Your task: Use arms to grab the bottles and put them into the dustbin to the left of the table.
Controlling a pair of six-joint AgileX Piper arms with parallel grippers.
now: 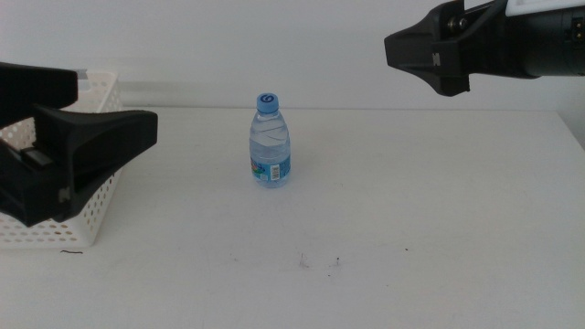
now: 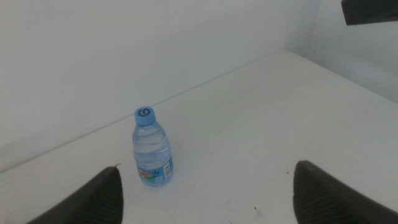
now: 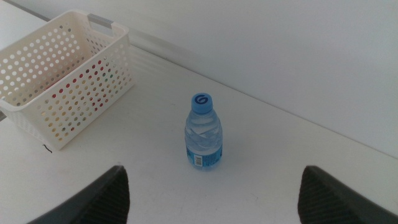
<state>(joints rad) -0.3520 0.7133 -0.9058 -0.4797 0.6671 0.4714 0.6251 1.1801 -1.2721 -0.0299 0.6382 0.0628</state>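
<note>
White tabletop [image 1: 439, 219]: wide, bare around the bottle.
Basket [image 1: 87, 233]: at nine o'clock, coloured shapes showing through its lattice; likely holds bottles already.
Left tool [image 1: 91, 151]: released, jaws wide, over the basket.
Right tool [image 1: 430, 55]: at one o'clock, raised, spread empty.
Bottle [image 1: 270, 146]: upright at centre, ungrasped, probably next.

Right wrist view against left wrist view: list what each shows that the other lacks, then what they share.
Only the right wrist view shows the dustbin, with red and yellow colour visible through its lattice wall. Only the left wrist view shows the right gripper, a dark shape high over the table's far side. Both show the water bottle standing upright with its blue cap on, free of either gripper, and each camera's own jaws spread wide; the left gripper is open too.
</note>
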